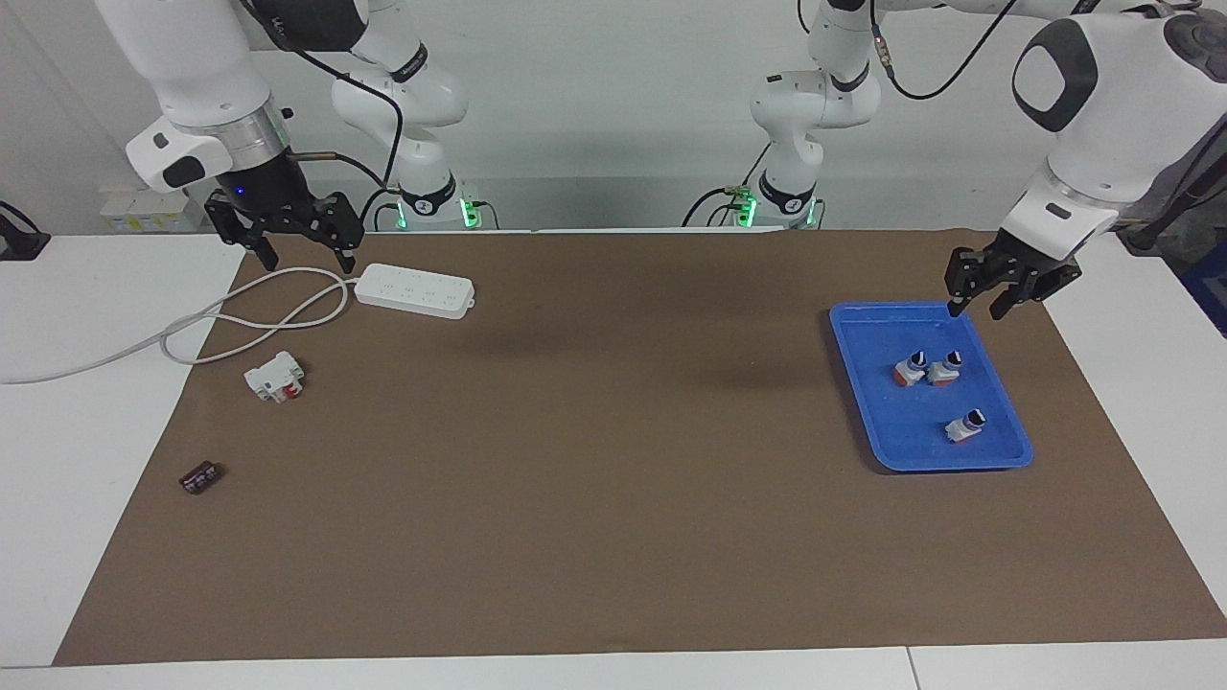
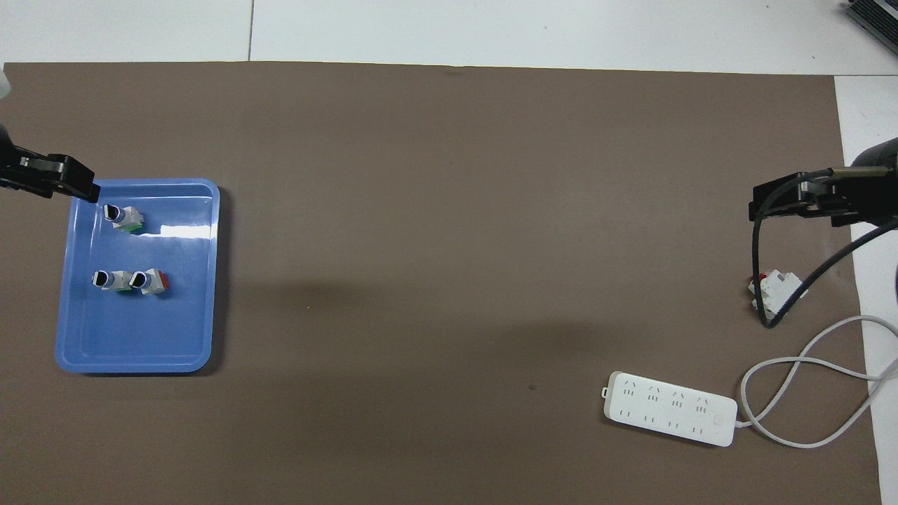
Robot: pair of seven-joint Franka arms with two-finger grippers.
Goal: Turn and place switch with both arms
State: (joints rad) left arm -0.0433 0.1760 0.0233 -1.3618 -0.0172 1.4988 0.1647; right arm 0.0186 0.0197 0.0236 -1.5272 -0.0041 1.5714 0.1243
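My left gripper (image 1: 975, 310) hangs in the air over the corner of the blue tray (image 1: 868, 402) at my left arm's end of the table. Its fingertips stand partly apart with nothing between them.

My right gripper (image 1: 305, 261) waits up over the mat beyond the power strip (image 1: 414, 289) at the other end of the table, jaws spread wide and empty.

The switch (image 1: 963, 425) lies on its side in the tray's part farther from me, alone and well apart from either of my grippers; the overhead view shows its green end (image 2: 130, 225) and its dark knob end. Two similar switches (image 1: 927, 368) lie side by side in the tray, nearer to me than it. One of them shows a red end; the other I cannot read surely.

I judge it thus: if the tray is where the switch belongs, the placing looks done, for it rests there and neither of my jaws holds anything; whether it has been turned as wanted I cannot tell. If instead it is yet to be fetched, all is left: the grasp, the hand-over between my arms, the turn and the setting down.

A white block with red parts (image 1: 275, 376) and a small dark cylinder (image 1: 199, 476) lie on the brown mat (image 1: 613, 498) toward my right arm's end, untouched.
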